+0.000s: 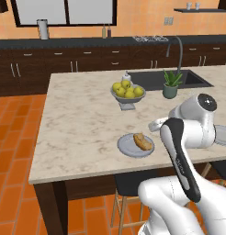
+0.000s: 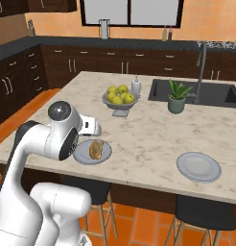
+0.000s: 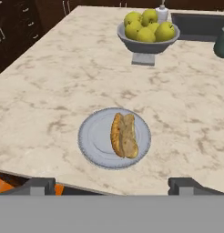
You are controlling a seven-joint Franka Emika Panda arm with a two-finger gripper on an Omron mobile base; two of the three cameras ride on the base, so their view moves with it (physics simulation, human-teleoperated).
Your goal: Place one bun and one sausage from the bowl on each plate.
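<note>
Bun on near plate; fingers spread apart.
The bun [image 3: 124, 135] is seen lying on the grey plate [image 3: 93, 136] near the bench [image 3: 50, 91] edge. The fingers [image 3: 37, 185] are held wide apart, nothing gripped. A second plate [image 2: 198, 166] is seen bare.

Even, bright rendered light in all views, no visible source; the windows [image 2: 129, 12] at the back are flat pale panels with no glare. Shadows soft and weak: faint one under the fruit bowl [image 3: 148, 34], thin one round the plate [image 3: 93, 141] rim. Marble counter [image 1: 82, 119] evenly lit, no hotspots. Dark cabinets [image 1: 64, 66] lose detail, handles still readable. Low resolution, edges jagged and slightly soft, bun [image 3: 124, 135] texture smeared. No motion blur, no depth blur, far wall as sharp as near. No obvious lens bending at edges
</note>
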